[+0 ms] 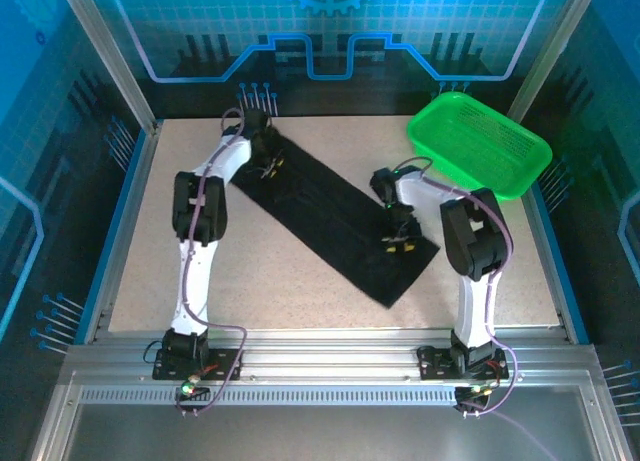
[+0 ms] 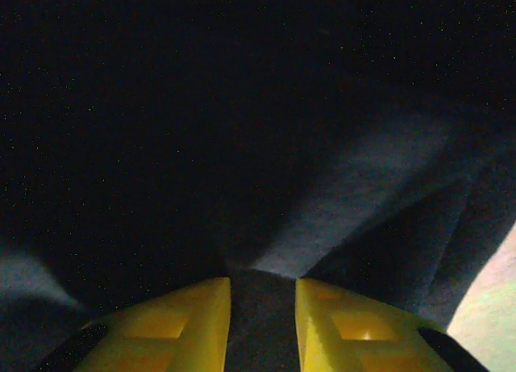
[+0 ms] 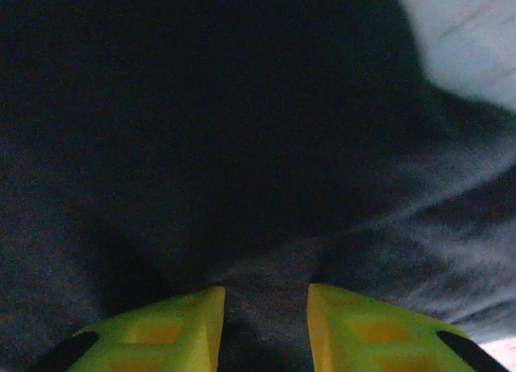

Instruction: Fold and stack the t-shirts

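Obs., both arms down on the cloth.

Black t-shirt (image 1: 330,216): folded into one long band, lying flat and diagonal on the speckled surface (image 1: 300,291), from far left to near right. Green mesh basket (image 1: 470,131) sits at the far right corner, apart from the shirt.

Left pincer (image 1: 268,165): at the band's far-left end, on the cloth. In the left wrist view a ridge of the t-shirt (image 2: 242,106) runs straight into the narrow gap of the left pincer (image 2: 262,285). The yellow fingers (image 2: 193,315) stand close on either side, not yet clamped on that pleat. A pale sliver of surface (image 2: 493,307) shows at the right edge.

Right pincer (image 1: 398,245): at the near-right end of the band, also on the cloth. In the right wrist view, fabric of the t-shirt (image 3: 242,106) lies beneath the parted fingers (image 3: 355,323) of the right pincer (image 3: 264,291), with creases fanning out from the gap. The jaws are narrowly parted and not gripping the fold (view blurred, so the exact edge cannot be made out). A light patch of surface (image 3: 468,25) shows top right.
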